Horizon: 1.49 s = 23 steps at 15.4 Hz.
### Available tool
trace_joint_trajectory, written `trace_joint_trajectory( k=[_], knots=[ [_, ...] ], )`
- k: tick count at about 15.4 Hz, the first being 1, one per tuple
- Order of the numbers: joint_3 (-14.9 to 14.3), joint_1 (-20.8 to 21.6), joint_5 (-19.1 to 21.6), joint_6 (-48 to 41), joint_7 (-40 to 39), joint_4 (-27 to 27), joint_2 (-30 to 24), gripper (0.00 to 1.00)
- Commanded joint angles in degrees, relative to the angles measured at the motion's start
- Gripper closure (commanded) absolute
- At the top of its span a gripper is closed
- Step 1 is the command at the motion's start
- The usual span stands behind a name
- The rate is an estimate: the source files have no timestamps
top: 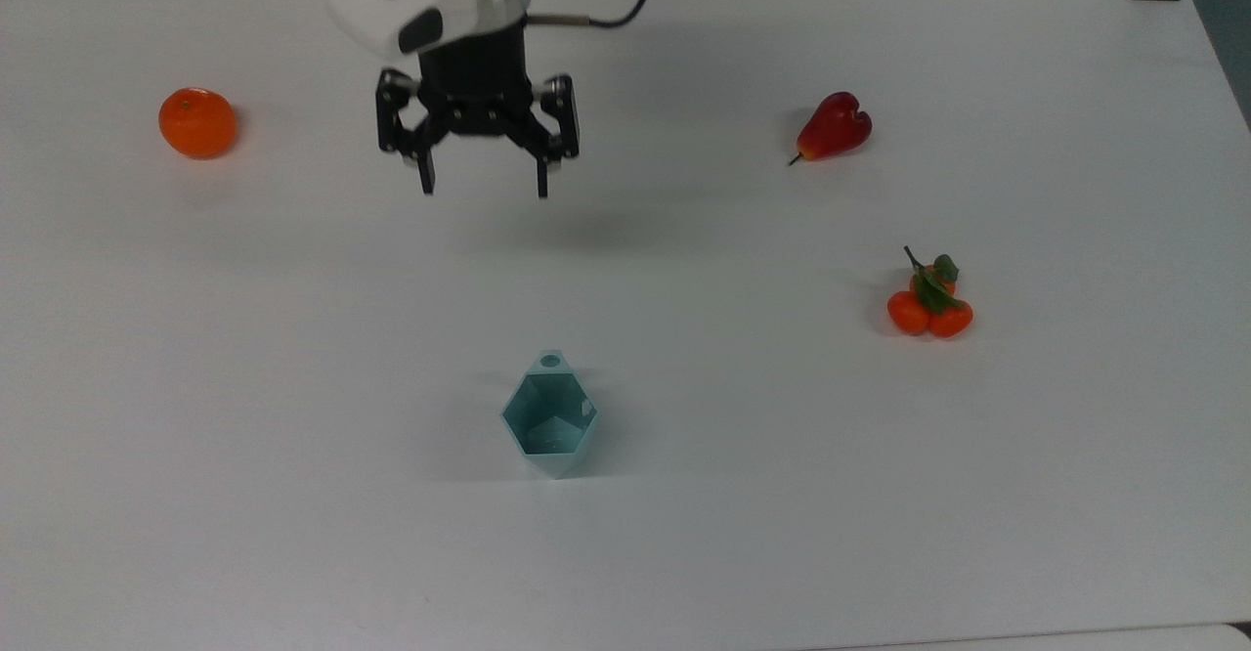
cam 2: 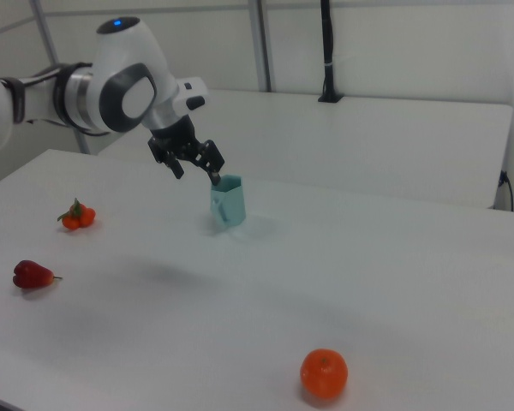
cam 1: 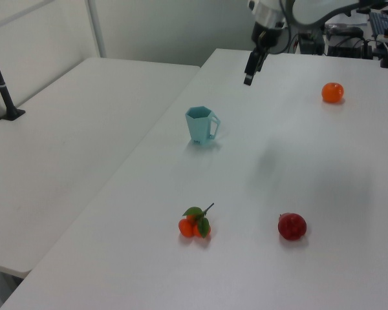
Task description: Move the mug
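Observation:
The pale teal faceted mug (top: 549,418) stands upright on the white table (top: 293,338), its tab handle with a round hole pointing to the top view's upper side. It also stands in the left view (cam 1: 201,124) and the right view (cam 2: 228,202). My gripper (top: 483,186) hangs open in the air, well above and beyond the mug in the top view, with nothing between its fingers. In the left view the gripper (cam 1: 248,78) hovers up and to the right of the mug. The right view has the gripper (cam 2: 196,172) just left of the mug's rim.
An orange (top: 197,122) lies at the top view's upper left. A red pear-like fruit (top: 834,127) lies at the upper right, and a cluster of small tangerines with leaves (top: 929,305) at the right. A second white table (cam 1: 71,129) adjoins in the left view.

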Motion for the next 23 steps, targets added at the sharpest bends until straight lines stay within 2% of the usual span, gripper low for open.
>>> trace_joint_trajectory(
  k=[1,5,9,10,11,12,13,19,20,23],
  knots=[
    [-0.20,1.32,0.54,6.36,1.13,2.90,6.25,0.00],
    [-0.20,2.64,0.37,14.54,2.36,3.34,12.32,0.00],
    [-0.20,2.99,0.37,20.17,2.36,3.34,16.02,0.00],
    [-0.20,2.99,0.28,21.48,2.36,3.34,17.16,0.03],
    [-0.29,3.43,0.19,22.89,2.45,3.34,17.86,0.09],
    [-0.29,3.95,-0.76,24.47,2.97,3.34,18.57,0.24],
    [-0.29,3.87,-1.47,25.27,3.58,3.34,19.10,0.33],
    [-0.29,4.13,-4.55,28.09,6.67,3.34,20.16,0.77],
    [-0.29,4.05,-4.64,28.09,6.67,3.34,20.16,0.83],
    [-0.38,4.13,-4.73,28.00,6.67,3.25,19.81,0.89]
  ],
)
